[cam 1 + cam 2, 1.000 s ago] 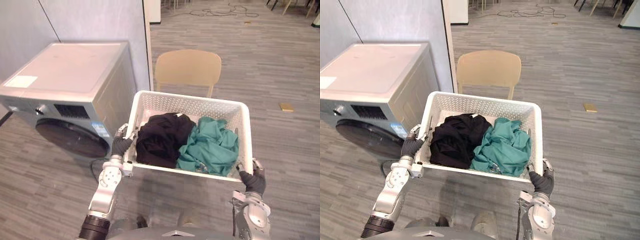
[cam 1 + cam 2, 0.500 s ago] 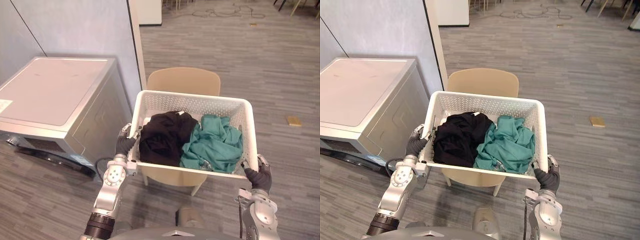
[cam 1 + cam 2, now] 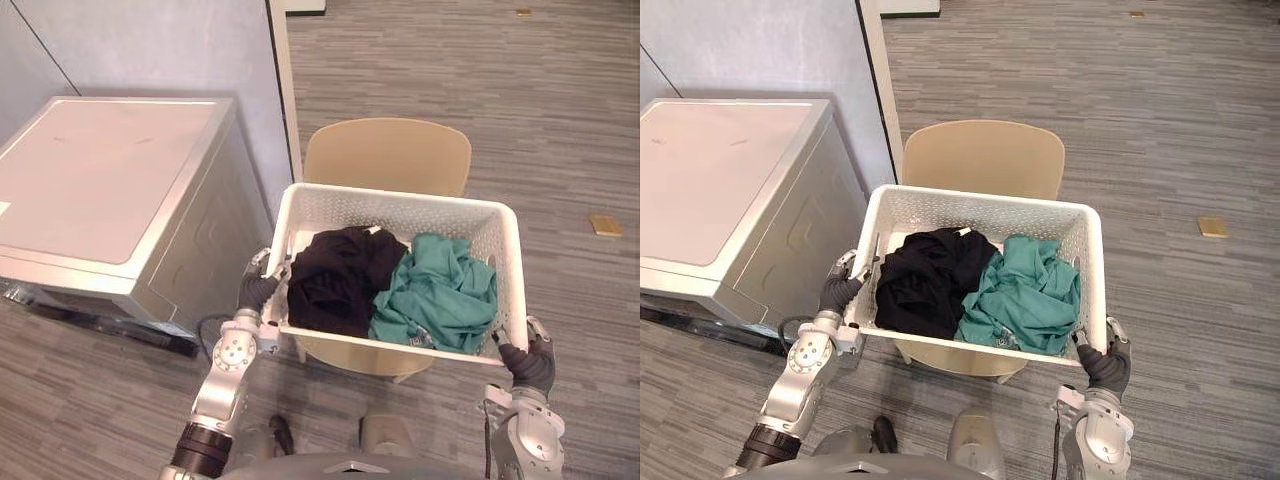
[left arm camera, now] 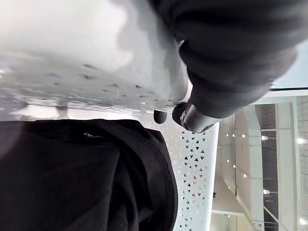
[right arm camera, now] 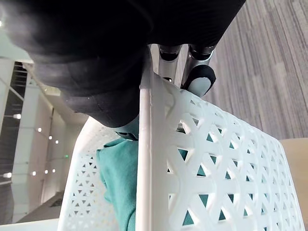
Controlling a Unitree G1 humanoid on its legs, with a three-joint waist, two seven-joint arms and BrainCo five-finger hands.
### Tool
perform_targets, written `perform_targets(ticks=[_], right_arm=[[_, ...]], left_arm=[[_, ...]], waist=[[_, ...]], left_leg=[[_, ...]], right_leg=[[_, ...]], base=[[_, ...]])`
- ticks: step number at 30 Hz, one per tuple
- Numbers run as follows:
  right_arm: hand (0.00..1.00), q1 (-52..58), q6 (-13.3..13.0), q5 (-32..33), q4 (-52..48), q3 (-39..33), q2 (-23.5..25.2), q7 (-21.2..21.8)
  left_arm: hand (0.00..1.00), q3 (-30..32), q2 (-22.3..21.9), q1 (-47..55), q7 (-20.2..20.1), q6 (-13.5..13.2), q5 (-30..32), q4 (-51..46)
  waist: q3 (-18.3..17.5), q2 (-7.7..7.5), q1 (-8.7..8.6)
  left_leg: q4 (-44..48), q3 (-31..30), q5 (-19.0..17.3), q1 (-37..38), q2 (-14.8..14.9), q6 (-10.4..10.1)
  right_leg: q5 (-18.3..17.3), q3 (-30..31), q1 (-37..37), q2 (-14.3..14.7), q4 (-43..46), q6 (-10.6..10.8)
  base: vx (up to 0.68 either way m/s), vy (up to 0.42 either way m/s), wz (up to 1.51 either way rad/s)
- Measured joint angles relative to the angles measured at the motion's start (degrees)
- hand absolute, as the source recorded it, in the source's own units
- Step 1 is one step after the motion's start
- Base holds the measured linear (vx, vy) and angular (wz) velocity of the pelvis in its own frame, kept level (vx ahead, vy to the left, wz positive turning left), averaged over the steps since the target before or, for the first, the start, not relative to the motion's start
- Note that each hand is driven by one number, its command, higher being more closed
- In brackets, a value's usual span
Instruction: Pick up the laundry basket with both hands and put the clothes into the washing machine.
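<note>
Left eye view: the white laundry basket hangs mid-frame over a tan chair, with the washing machine at left. The left hand and right hand hold its ends. The wrist views add fingers clamped over the rim, beside black clothes and teal clothes.

Silver-grey arms, dark-covered hands
</note>
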Motion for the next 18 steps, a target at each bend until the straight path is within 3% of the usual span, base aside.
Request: perform_targets(ticks=[1, 2, 3, 5, 6, 8, 9, 10, 11, 12, 15, 18], right_arm=[[1.00, -0.3, 0.0, 0.0, -0.1, 0.1, 0.0, 0.0], [1.00, -0.4, 0.0, 0.0, -0.7, 0.4, -0.1, -0.2], [1.00, 0.8, 0.2, 0.0, -2.7, 0.5, -0.3, -0.3], [1.00, 3.2, 0.2, 0.0, -7.1, 0.5, -0.6, -0.6], [1.00, 3.7, 0.2, 0.0, -8.4, 0.5, -0.6, -0.9], [1.00, 4.3, -0.3, 0.0, -10.7, 0.3, -1.3, -2.0], [1.00, 4.3, -0.4, 0.0, -10.5, 0.1, -2.3, -2.2], [1.00, 4.1, -0.4, 0.0, -10.2, 0.1, -2.9, -2.2], [1.00, 3.6, -0.4, 0.0, -8.6, 0.3, -2.0, -2.2], [1.00, 3.9, -0.4, 0.1, -7.5, 0.3, -1.4, -2.2], [1.00, 4.6, -0.1, 1.3, -3.2, 0.4, -0.5, -0.8], [1.00, 3.3, -0.1, 1.3, 1.6, 1.0, 0.2, 1.2]], left_arm=[[1.00, 0.0, 0.3, -0.4, 0.0, 0.0, 0.0, -0.1], [1.00, 0.1, 0.6, -0.6, 0.1, 0.0, 0.0, -0.7], [1.00, 0.1, 0.5, -0.2, 0.2, 0.2, 0.0, -1.6], [1.00, 0.1, 0.4, -0.2, 0.5, 0.5, 0.0, -2.6], [1.00, 0.1, 0.2, -0.2, 0.5, 0.5, 0.0, -3.1], [1.00, -0.1, -0.4, -1.0, 0.5, -0.2, 0.0, -4.9], [1.00, -0.2, -0.6, -2.2, 0.5, -0.6, 0.1, -4.5], [1.00, -0.2, -0.5, -2.8, 0.5, -0.7, 0.1, -4.2], [1.00, -0.4, 0.3, -4.3, 0.5, -0.7, 0.1, -2.4], [1.00, -0.7, 0.3, -4.6, 0.4, -0.5, 0.1, -0.9], [1.00, -1.7, 1.1, -4.3, 0.3, 1.3, 0.3, 0.8], [1.00, -1.7, 3.1, -4.3, -0.1, 1.6, 0.7, 0.8]], waist=[[1.0, -0.29, 0.18], [2.7, -0.27, 0.50], [3.3, -0.11, 1.17], [3.5, 0.25, 1.45], [3.5, 0.15, 1.46], [3.4, 0.11, 1.49], [2.8, 0.57, 1.49], [2.7, 0.87, 1.28], [2.8, -0.83, 0.46], [3.0, -1.53, -0.27], [3.1, -1.75, -1.27], [3.0, -1.71, -1.37]], left_leg=[[3.3, 0.9, -0.2, -0.4, 1.2, -0.2], [14.0, 1.2, -0.2, -3.1, 5.1, -0.1], [23.3, 0.6, 1.0, -6.2, 9.2, 1.6], [30.2, -0.7, 4.8, -8.6, 11.7, 1.2], [31.1, -0.5, 5.0, -9.4, 12.0, 0.8], [21.8, 0.9, 0.3, -8.6, 10.4, 0.2], [9.8, 1.0, 0.1, -6.2, 8.0, 0.1], [5.6, 0.7, -0.5, -5.7, 6.9, -0.2], [4.6, 1.8, -0.7, -5.1, 4.3, 0.0], [4.7, 2.2, -1.1, -5.0, 2.4, 0.8], [7.7, 5.2, -4.9, -4.1, 0.9, 2.4], [6.7, 6.8, -5.6, -2.7, 0.7, 3.1]], right_leg=[[-0.6, 0.5, 0.5, 0.4, 0.5, -0.5], [-2.2, 0.7, 2.0, 2.0, 1.9, -1.3], [-3.7, 0.8, 2.7, 4.1, 3.7, -2.1], [-4.8, 1.2, 4.2, 5.1, 4.6, -3.0], [-4.9, 1.4, 4.3, 5.0, 4.4, -3.1], [-4.9, 1.9, 3.3, 4.2, 3.7, -3.1], [-5.1, 2.1, 1.5, 3.8, 4.2, -2.6], [-5.5, 2.2, 0.7, 3.7, 4.9, -2.0], [-6.1, 3.7, 0.1, 1.5, 6.1, -0.9], [-6.8, 4.4, -0.2, -0.1, 6.3, 0.3], [-6.4, 6.9, -1.0, -2.6, 9.3, 3.3], [-3.1, 8.4, -3.8, -2.6, 12.4, 4.2]], base=[[-0.04, -0.069, -0.45], [-0.06, -0.080, -0.50], [-0.05, -0.085, -0.51], [0.04, -0.006, -0.33], [0.07, 0.047, -0.21], [0.08, 0.107, -0.14], [0.09, 0.146, -0.10], [0.11, 0.139, 0.03], [0.15, 0.123, 0.14], [0.17, 0.125, 0.13], [0.23, 0.192, -0.17], [0.17, 0.114, -0.45]])
